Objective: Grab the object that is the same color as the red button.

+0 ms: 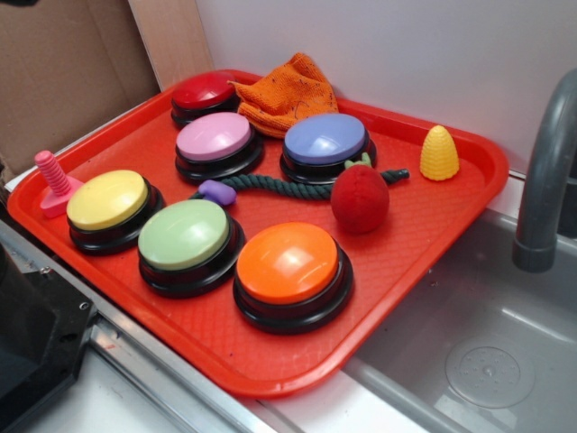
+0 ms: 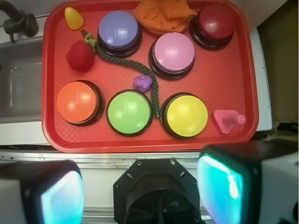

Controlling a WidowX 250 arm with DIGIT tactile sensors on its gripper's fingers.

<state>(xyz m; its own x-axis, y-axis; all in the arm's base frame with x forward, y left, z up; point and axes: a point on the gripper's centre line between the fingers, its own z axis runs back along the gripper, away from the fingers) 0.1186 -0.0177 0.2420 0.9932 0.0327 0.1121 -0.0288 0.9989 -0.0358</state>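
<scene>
The object, a fuzzy red ball point(image 1: 360, 199) with a green stem, lies on the red tray point(image 1: 424, 225) right of the middle, between the purple and orange buttons. From the wrist it appears as the red ball point(image 2: 80, 56) at the upper left. The red button point(image 1: 205, 95) sits at the tray's far left corner, next to an orange cloth; the wrist view shows this red button point(image 2: 216, 24) at top right. My gripper point(image 2: 141, 191) hangs high above the robot base, off the tray's near edge, open, with nothing between its fingers point(image 2: 61, 198). The exterior view does not show it.
On the tray stand pink point(image 1: 215, 140), purple point(image 1: 325, 142), yellow point(image 1: 107, 203), green point(image 1: 185, 238) and orange point(image 1: 288, 267) buttons, plus a dark rope point(image 1: 279, 183), a yellow ridged cone point(image 1: 439, 153), an orange cloth point(image 1: 287, 90) and a pink peg point(image 1: 54, 180). A sink with a grey faucet point(image 1: 545, 180) lies right.
</scene>
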